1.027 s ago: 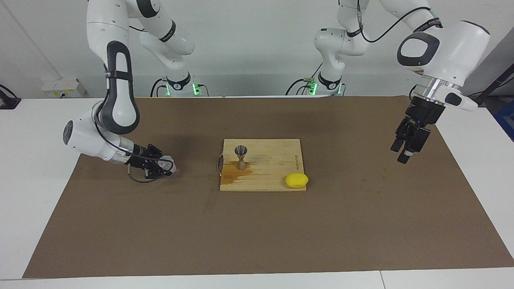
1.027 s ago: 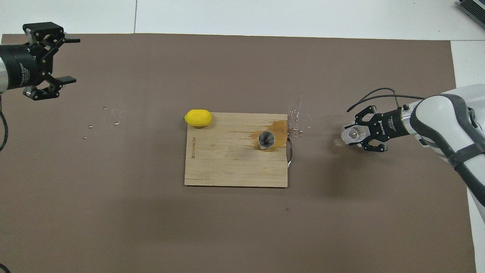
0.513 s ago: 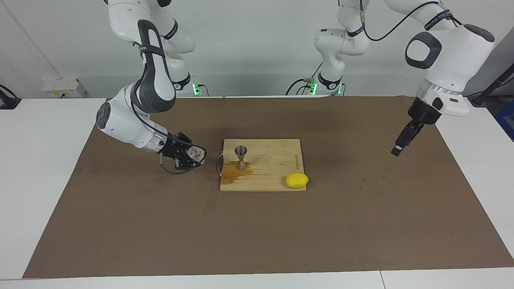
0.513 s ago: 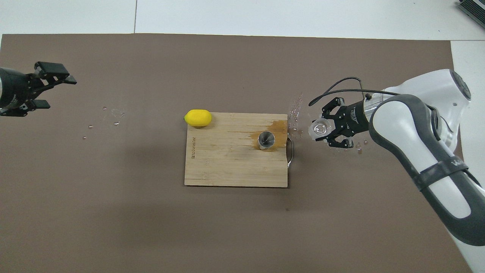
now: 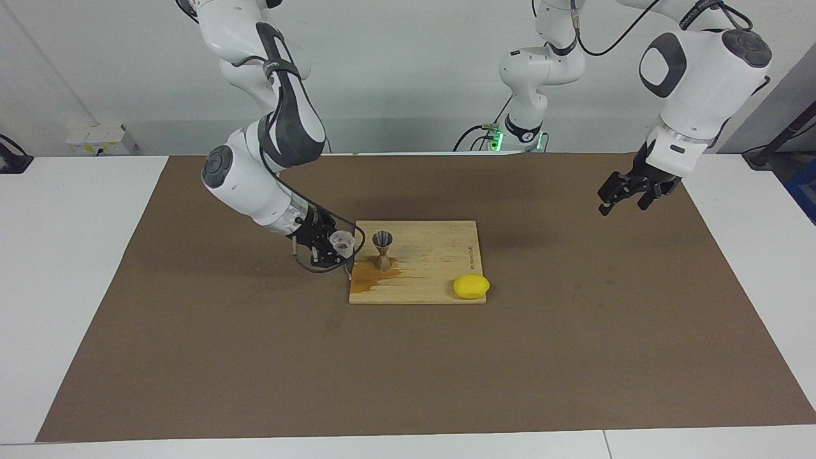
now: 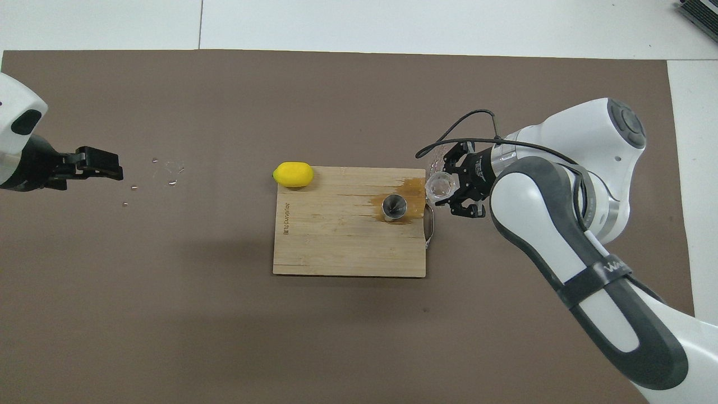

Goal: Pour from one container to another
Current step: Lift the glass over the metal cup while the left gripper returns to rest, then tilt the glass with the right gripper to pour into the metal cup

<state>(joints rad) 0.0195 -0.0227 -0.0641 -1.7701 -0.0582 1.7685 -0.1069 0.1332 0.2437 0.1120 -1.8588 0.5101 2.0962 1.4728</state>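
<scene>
The right gripper (image 5: 336, 245), fingers clamped on the glass cup (image 5: 342, 240), had travelled to the board's edge beside the jigger (image 5: 382, 250), pour imminent; the left gripper (image 5: 628, 191) was moving open-fingered.

cup (image 5: 342, 241): clear glass, textured
jigger (image 5: 382, 250): shiny steel
board (image 5: 440, 268): pale wood, grained, stained dark at one corner
lemon (image 5: 471, 286): smooth, yellow
mat (image 5: 408, 376): matt brown paper

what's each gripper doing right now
Right gripper: shut on the glass cup, held up beside the jigger at the board's edge.
Left gripper: open, holding nothing, moving in the air.
</scene>
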